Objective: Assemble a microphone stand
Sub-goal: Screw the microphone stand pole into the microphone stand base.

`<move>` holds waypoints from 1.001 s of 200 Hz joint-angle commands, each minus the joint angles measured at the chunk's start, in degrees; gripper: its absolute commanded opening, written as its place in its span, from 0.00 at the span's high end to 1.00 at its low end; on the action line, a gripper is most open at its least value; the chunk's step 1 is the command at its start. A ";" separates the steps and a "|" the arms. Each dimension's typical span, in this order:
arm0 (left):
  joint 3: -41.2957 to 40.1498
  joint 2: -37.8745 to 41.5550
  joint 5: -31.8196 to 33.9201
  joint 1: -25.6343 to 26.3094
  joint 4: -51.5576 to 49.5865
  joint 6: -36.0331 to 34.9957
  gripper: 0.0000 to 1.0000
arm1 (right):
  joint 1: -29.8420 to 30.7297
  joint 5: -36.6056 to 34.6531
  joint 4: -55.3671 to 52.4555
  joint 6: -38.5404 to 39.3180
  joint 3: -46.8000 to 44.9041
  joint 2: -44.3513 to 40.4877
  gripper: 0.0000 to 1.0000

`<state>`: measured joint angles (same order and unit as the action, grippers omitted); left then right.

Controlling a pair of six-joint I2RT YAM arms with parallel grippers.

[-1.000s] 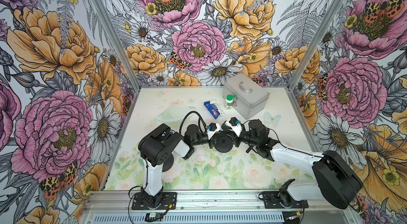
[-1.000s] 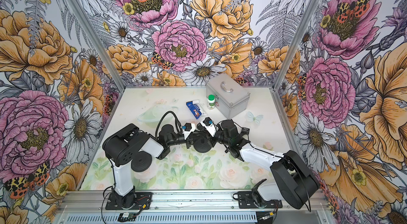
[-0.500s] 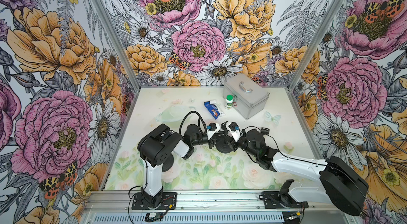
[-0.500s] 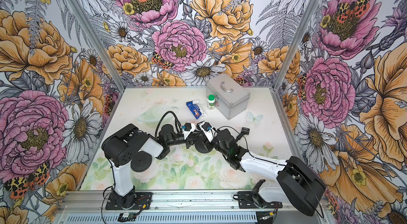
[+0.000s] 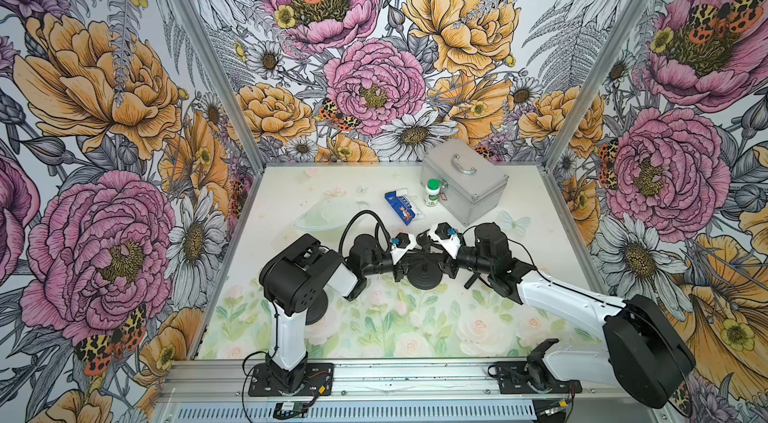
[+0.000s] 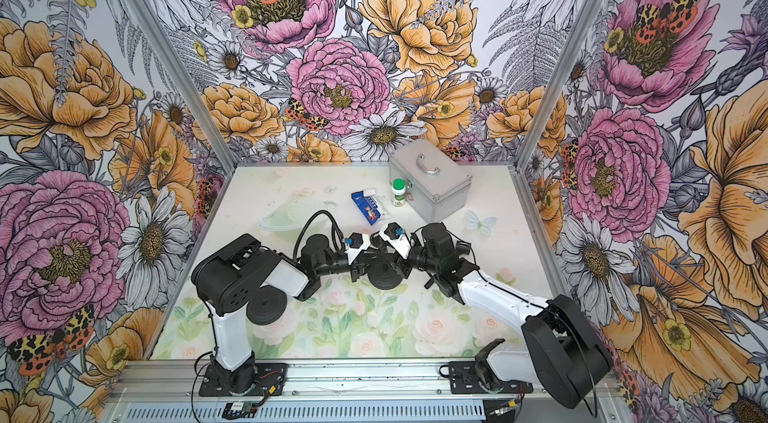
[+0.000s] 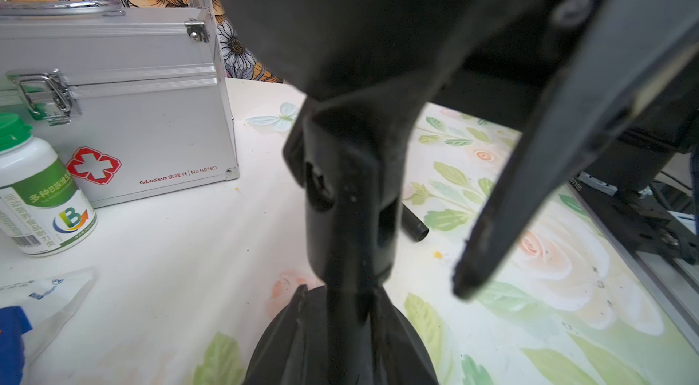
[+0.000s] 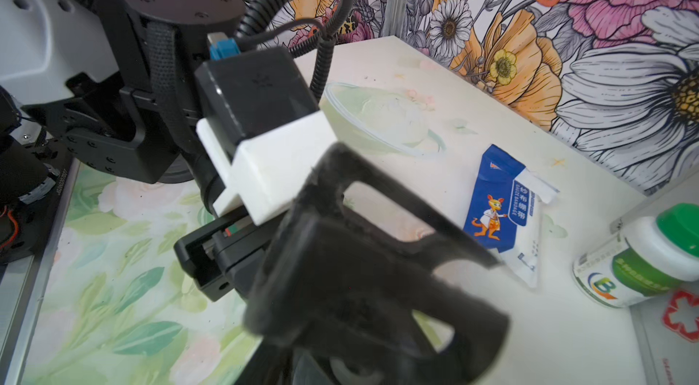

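Observation:
The microphone stand's round black base (image 5: 424, 277) (image 6: 384, 275) rests mid-table, and a short black post (image 7: 348, 213) rises from it. My left gripper (image 5: 409, 265) (image 7: 346, 322) reaches in from the left and is shut on the post low down. My right gripper (image 5: 438, 261) comes from the right at the post's top. In the left wrist view one of its fingers lies against the top and the other finger (image 7: 503, 194) hangs well apart, so it is open. A short black tube (image 7: 414, 226) (image 5: 469, 281) lies on the mat beside the base.
A silver first-aid case (image 5: 465, 179) stands at the back right. In front of it are a green-capped white bottle (image 5: 432, 192) and a blue packet (image 5: 401, 209). A ringed planet is printed on the mat to the back left. Floral walls close in three sides.
My right wrist rolled away and came back to the post's top, and its jaws came apart. The left gripper and the base have stayed put.

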<state>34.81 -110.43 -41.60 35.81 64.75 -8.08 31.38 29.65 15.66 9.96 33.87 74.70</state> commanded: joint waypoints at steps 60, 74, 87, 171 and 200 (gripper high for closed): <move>5.15 -9.35 -1.22 0.09 16.19 14.63 0.70 | 6.55 -37.16 28.08 -19.26 -10.86 0.84 1.00; 6.19 -11.05 -1.16 1.33 16.16 14.26 0.70 | 11.59 -46.82 31.30 -19.60 -13.03 1.16 1.00; 6.40 -11.73 -1.53 1.72 16.16 13.45 0.70 | 13.34 -48.84 30.06 -20.31 -12.51 1.62 1.00; 5.08 -12.36 -1.31 2.09 16.19 9.77 0.84 | 5.17 -6.18 13.25 -5.68 -7.39 -1.78 0.55; 4.23 -12.00 -1.34 2.45 16.19 7.77 0.83 | -0.35 8.58 4.24 0.75 -3.64 -0.74 0.51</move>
<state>40.18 -122.21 -42.94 37.78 79.79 1.54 33.74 18.94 28.51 2.90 26.28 73.95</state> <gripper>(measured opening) 0.192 0.482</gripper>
